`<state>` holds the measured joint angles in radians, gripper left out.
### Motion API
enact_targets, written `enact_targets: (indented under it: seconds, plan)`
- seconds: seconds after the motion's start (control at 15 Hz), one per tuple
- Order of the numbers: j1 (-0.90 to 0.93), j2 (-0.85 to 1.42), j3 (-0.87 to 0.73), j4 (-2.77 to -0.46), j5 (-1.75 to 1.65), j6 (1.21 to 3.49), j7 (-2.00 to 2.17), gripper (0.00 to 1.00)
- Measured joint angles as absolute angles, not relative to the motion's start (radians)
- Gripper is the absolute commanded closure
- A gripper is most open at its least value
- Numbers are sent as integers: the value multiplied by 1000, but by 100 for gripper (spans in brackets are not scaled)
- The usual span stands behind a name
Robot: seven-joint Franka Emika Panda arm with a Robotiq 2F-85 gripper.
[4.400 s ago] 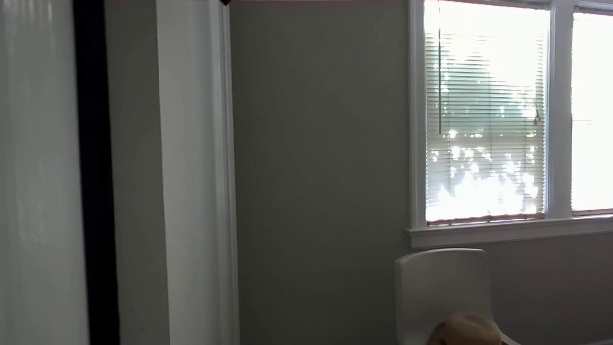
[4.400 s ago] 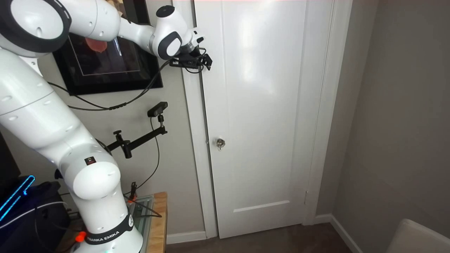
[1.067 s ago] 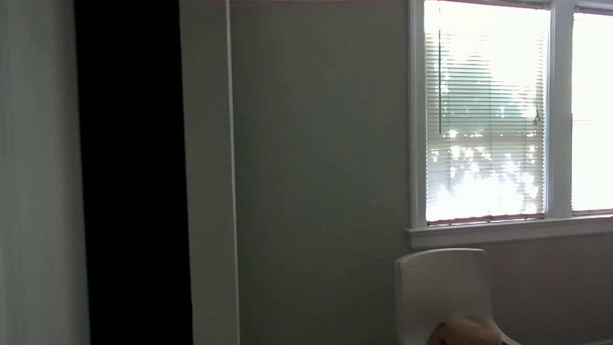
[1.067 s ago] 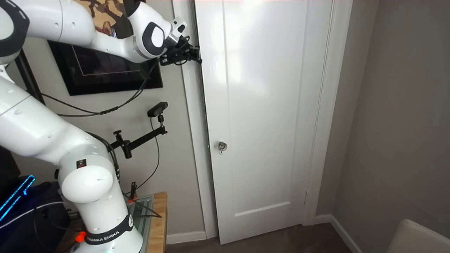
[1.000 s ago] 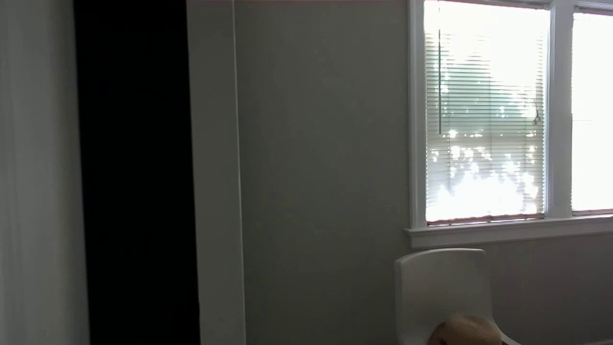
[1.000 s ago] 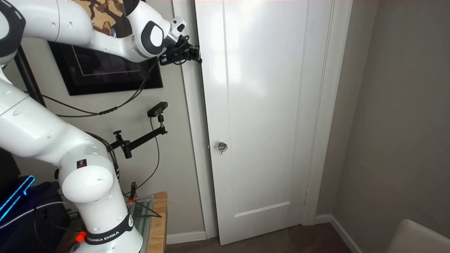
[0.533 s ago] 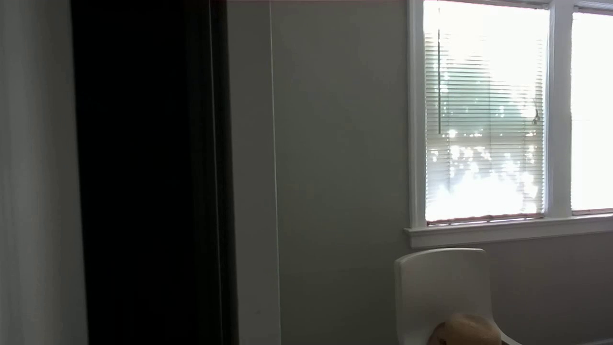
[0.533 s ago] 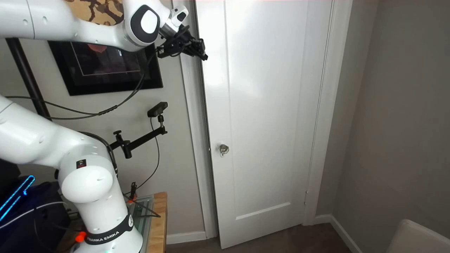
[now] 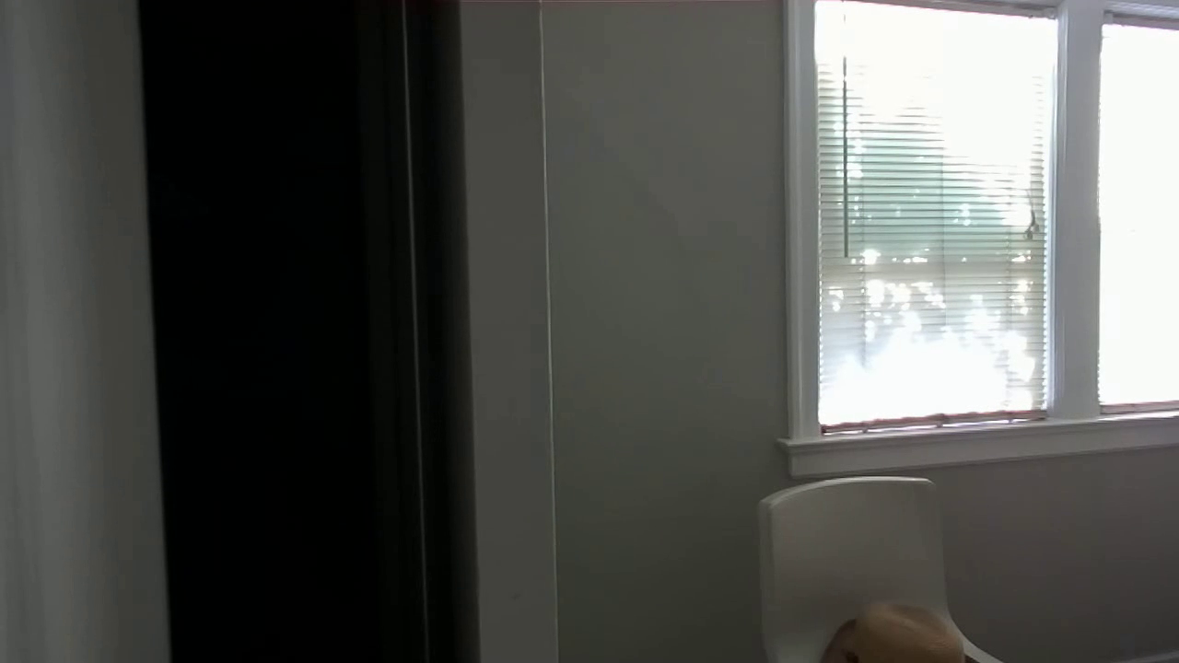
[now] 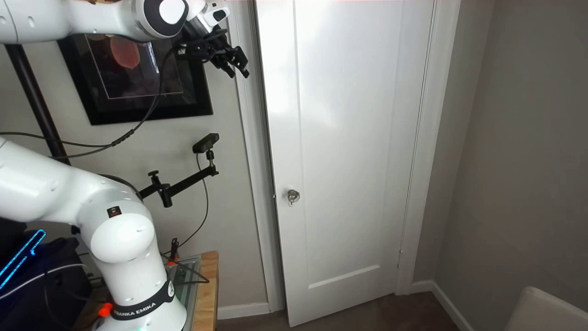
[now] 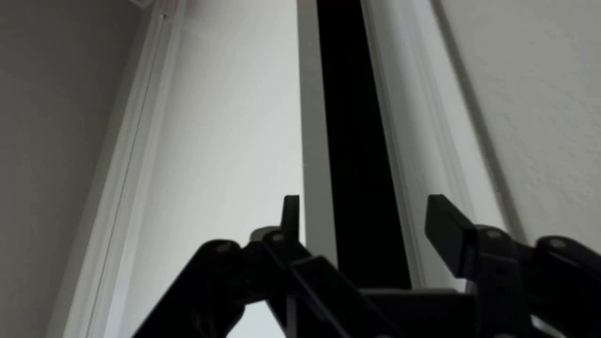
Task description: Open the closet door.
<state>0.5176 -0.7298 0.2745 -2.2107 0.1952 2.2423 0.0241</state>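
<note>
1. High on the left in an exterior view: the claw [image 10: 239, 73], fingers [image 11: 291, 218] spread well apart, angled down and to the right; contact with the frame trim [image 10: 260, 174] behind impossible to tell.
2. Just right of that, the closet door [image 10: 349, 151]: tall, flat, white, glossy enough for soft patches of light, ajar, with free left edge out toward the near side and hinge side at the right.
3. In the wrist view, a black gap [image 11: 360, 164] between door edge and trim, running down toward the space between the fingers.
4. Well below the claw, near the door's left edge, a round, glassy knob [image 10: 293, 196].
5. Under the door, dark brown floor [image 10: 363, 312].
6. To the left, grey wall [image 10: 234, 220] with a black-framed picture [image 10: 195, 99]; lower down, a small camera [image 10: 206, 142] on a black bracket [image 10: 188, 183].
7. At the near left, base of the white arm [image 10: 124, 239] on a worktop [image 10: 210, 285], pale wood along its edge.
8. In an exterior view, toward the right, a pale chair [image 9: 843, 552]; before its back, a tan, rounded object [image 9: 903, 633], partly out of frame.
9. Farther, above the chair, a bright window [image 9: 1076, 230] with slatted blinds [image 9: 921, 203] lowered, white sill [image 9: 976, 448] beneath.
</note>
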Motion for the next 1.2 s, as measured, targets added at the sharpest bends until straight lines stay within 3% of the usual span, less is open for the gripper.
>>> enact_targets:
  seconds: [0.67, 1.2]
  plan:
    - [635, -563, 238, -2128, 304, 2210, -324, 0]
    - [669, -388, 242, -1937, 291, 2016, -637, 0]
